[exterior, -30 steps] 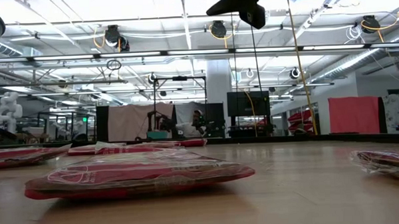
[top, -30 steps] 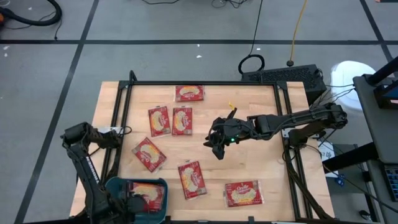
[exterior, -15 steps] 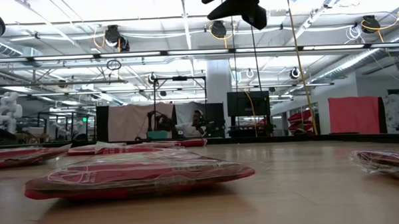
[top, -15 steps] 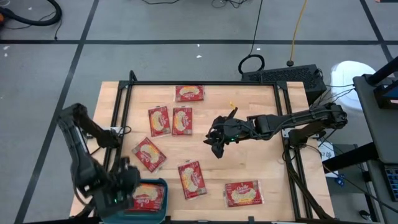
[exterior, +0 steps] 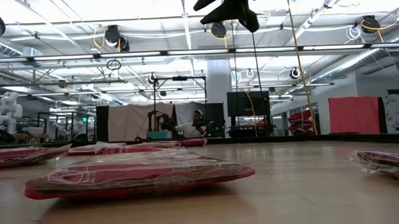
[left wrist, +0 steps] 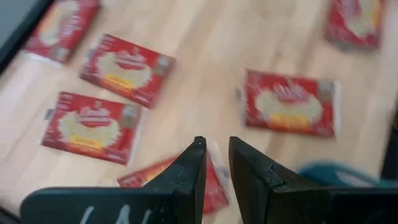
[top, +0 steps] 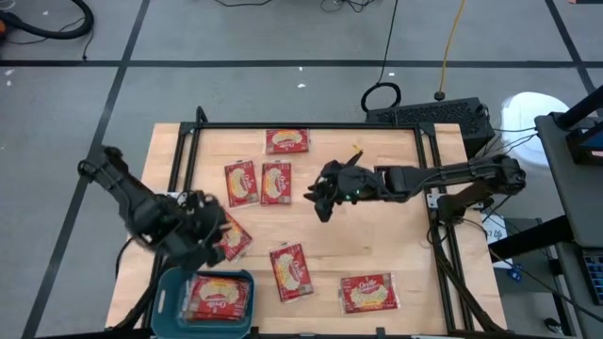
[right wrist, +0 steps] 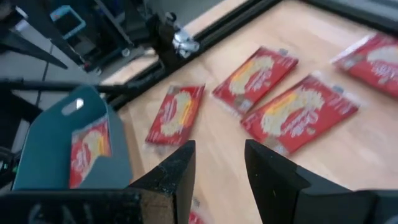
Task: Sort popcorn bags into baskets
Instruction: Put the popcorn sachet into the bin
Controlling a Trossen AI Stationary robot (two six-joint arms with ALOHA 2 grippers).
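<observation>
Working the table one view at a time, I read the sort as partly done, with the next pick to set up.

High view: the basket sits at the near left corner of the table with more than one popcorn bag lying flat inside. Six more packets lie loose on the wood: one at the far edge, an upright pair and, a tilted one partly under the left gripper, one near the front and one at front right.

High view, right arm: the right gripper hangs over bare wood just beside the upright pair.

Low view: only one dark gripper shows at the top, well clear of the table; a packet lies flat in the foreground.

Left wrist view: the left fingers stand close together with a narrow gap, nothing between them, above loose packets.

Right wrist view: the right fingers stand partly apart, empty, facing the pair and the teal basket.

How I would do it: I'd widen the left jaws before descending on the tilted packet, catch one short edge so the flat bag lifts cleanly, and keep the right arm away from the basket.
</observation>
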